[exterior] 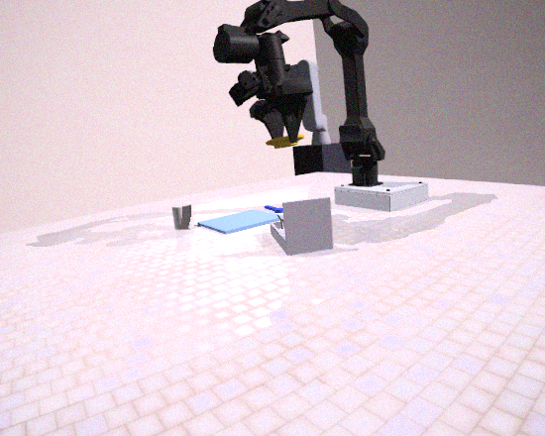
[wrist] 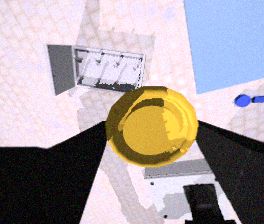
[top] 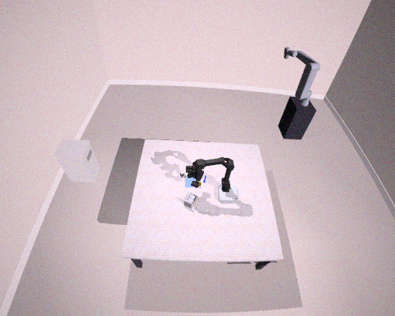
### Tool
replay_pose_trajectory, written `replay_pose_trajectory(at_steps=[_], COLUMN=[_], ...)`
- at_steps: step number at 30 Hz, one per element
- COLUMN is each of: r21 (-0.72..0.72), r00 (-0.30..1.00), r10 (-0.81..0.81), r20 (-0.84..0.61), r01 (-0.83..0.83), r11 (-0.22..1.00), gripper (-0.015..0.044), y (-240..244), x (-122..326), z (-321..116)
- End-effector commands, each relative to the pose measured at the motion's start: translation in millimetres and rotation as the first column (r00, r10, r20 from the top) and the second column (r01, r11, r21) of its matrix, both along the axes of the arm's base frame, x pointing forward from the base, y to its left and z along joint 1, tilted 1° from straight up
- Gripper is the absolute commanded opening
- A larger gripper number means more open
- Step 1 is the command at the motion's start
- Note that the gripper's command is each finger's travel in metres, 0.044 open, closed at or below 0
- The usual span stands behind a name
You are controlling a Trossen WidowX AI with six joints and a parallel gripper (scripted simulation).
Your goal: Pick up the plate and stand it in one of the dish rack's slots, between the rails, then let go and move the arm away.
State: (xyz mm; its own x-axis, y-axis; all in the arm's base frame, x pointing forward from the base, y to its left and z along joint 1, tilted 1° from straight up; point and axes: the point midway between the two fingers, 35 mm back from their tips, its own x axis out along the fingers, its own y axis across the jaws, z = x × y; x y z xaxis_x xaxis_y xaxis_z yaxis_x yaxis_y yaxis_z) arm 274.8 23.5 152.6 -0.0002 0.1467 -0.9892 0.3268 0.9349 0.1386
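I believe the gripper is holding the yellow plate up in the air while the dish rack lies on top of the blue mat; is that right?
Not quite. The gripper does hold the yellow plate in the air, but the dish rack stands on the table beside the blue mat, not on it. The exterior view shows this.

round yellow plate [wrist: 152,126] held flat up in the air, grey dish rack [wrist: 99,69] down on the table, slots unfilled
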Motion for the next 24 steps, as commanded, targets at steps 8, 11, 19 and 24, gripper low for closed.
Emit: replay_pose_trajectory(at_steps=[8,11,19,24], r21=[0.215,0.264,0.357,0.380], r00=[0.973,0.956,0.893,0.837], r10=[0.221,0.269,0.362,0.392], r20=[0.072,0.116,0.269,0.381], r01=[-0.232,-0.290,-0.441,-0.528], r11=[0.949,0.920,0.823,0.759], gripper=[0.0000,0.0000,0.0000,0.0000], y=[8,9,12,10], x=[8,10,14,16], z=[-36,-44,-62,-72])
